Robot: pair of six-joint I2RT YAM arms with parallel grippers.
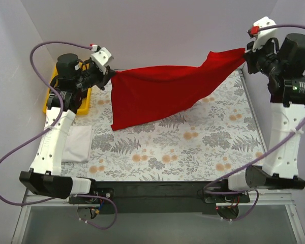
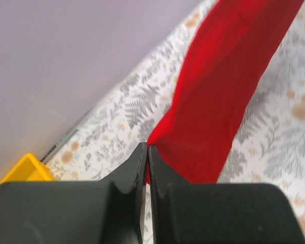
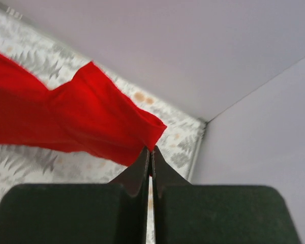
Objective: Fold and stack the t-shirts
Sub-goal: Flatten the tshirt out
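Left gripper [image 1: 110, 74], right gripper [image 1: 245, 56] pinched tight on red t-shirt [image 1: 162, 91] corners; lower evenly, taut, flat onto table cover [image 1: 193, 147].

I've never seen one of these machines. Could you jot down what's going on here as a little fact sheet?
Left tool: shut on one end of the red t-shirt
Right tool: shut on the shirt's other end
Red t-shirt: spread out between both tools, its lower edge hanging toward the table cover
White t-shirt: folded, lying at the cover's left edge
Yellow bin: far left corner, partly hidden
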